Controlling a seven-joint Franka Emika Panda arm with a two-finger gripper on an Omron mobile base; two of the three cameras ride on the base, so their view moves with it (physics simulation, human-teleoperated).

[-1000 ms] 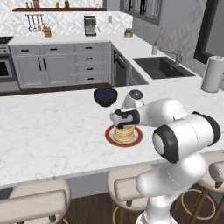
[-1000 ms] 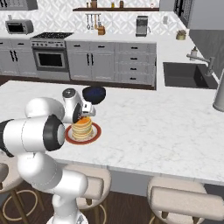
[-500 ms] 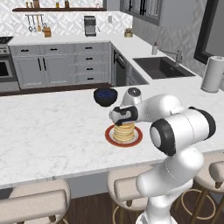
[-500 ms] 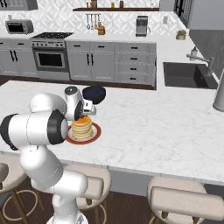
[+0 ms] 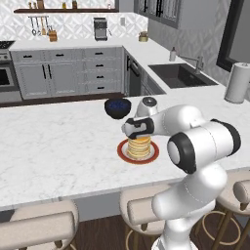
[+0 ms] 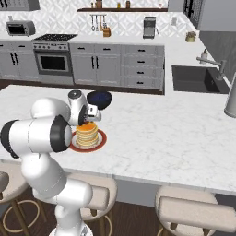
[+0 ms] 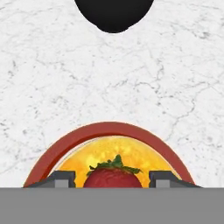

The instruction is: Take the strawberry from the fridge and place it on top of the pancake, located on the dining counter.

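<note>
The strawberry [image 7: 113, 178], red with green leaves, sits on the tan pancake [image 7: 109, 153] stack on a round red plate [image 7: 109, 129]. My gripper [image 7: 112, 180] hangs straight over it, open, with a dark fingertip [image 7: 62, 178] on each side and a small gap to the berry. In the base views my gripper [image 5: 138, 135] [image 6: 87, 121] is just above the pancake [image 5: 139, 146] [image 6: 86, 134] on the dining counter [image 5: 58, 146] [image 6: 175, 138]. The fridge is out of view.
A dark blue-black bowl [image 5: 117, 107] [image 6: 99, 98] [image 7: 113, 13] stands just behind the plate [image 5: 122, 152] [image 6: 102, 138]. Beige stools [image 5: 44, 224] [image 6: 193, 212] line the counter's near edge. A dark sink [image 5: 181, 75] and a paper towel roll [image 5: 238, 82] are at the right.
The fingers have spread apart and let go of the strawberry, which rests on the stack. The arm's elbow has swung a little; the hand stays over the plate.
</note>
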